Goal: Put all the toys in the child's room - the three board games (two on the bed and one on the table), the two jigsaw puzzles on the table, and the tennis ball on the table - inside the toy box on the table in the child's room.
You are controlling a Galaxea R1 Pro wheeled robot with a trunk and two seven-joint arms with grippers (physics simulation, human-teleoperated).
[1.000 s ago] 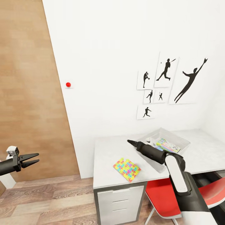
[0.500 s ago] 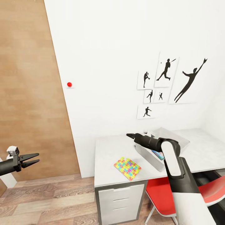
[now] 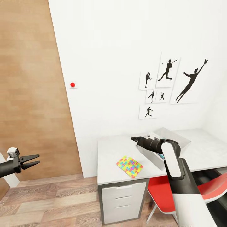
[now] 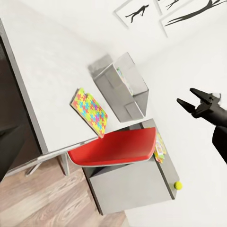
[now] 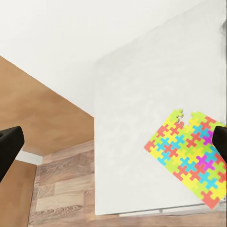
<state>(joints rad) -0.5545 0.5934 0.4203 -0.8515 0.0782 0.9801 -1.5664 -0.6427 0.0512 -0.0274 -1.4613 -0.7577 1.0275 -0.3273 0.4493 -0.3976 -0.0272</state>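
Jigsaw puzzle (image 3: 129, 166): flat on table (image 3: 113, 151) nr front edge, w/ left gripper (image 3: 35, 159) (jaws parted, empty) well off to its left over the floor, right gripper (image 3: 134, 139) (empty, jaws apart per wrist view) above table beside toy box (image 3: 176, 138).

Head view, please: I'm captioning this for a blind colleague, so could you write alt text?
A robot's right gripper hangs open over a pale grey table, near a colourful jigsaw puzzle and beside a grey toy box. The left gripper is open over the wood floor; baseball posters hang on the wall.
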